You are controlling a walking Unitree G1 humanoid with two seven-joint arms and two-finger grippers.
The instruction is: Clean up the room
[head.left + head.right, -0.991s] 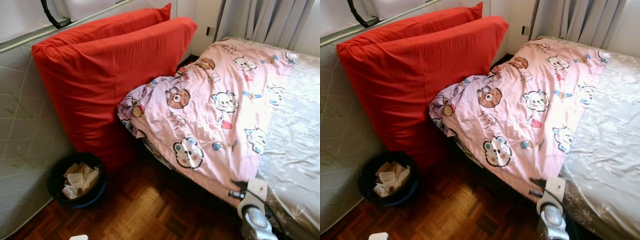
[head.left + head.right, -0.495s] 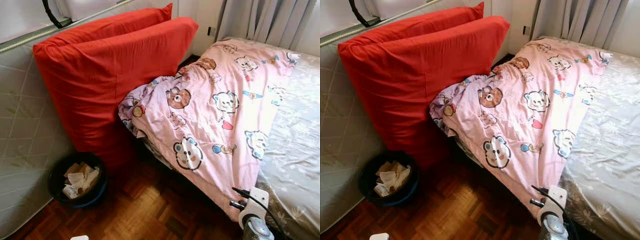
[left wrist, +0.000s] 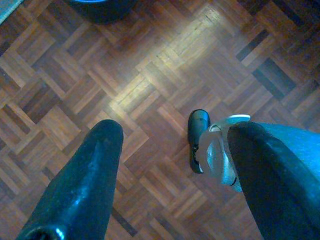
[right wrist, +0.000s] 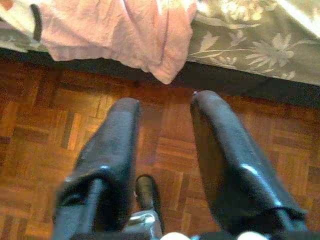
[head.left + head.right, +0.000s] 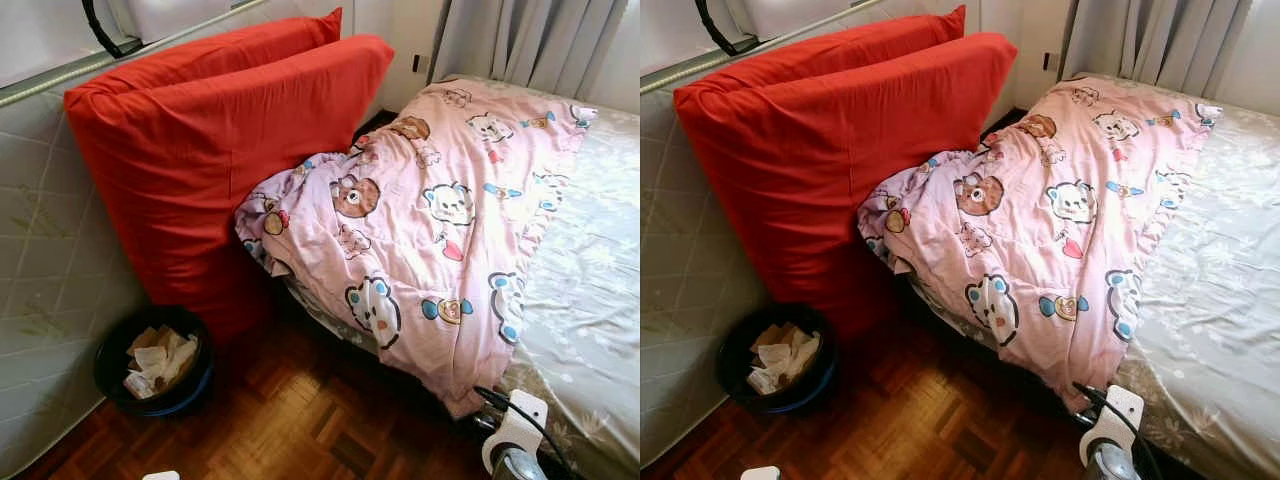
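Note:
A pink blanket printed with cartoon bears lies rumpled across the bed, which has a grey flowered sheet. The blanket's near corner hangs over the bed's edge. My right gripper is open and holds nothing. It hovers above the parquet just short of that corner, and its white wrist shows low at the right. My left gripper is open too. It hangs over the bare floor beside my own foot.
Two big red cushions lean against an upright quilted mattress on the left. A dark bin of crumpled paper stands on the parquet below them. Grey curtains hang behind the bed. A small white part of my left wrist shows at the bottom edge.
The blanket's near corner has drawn in and bunched, baring more sheet on the right. My right gripper has dropped lower and to the right, away from the corner.

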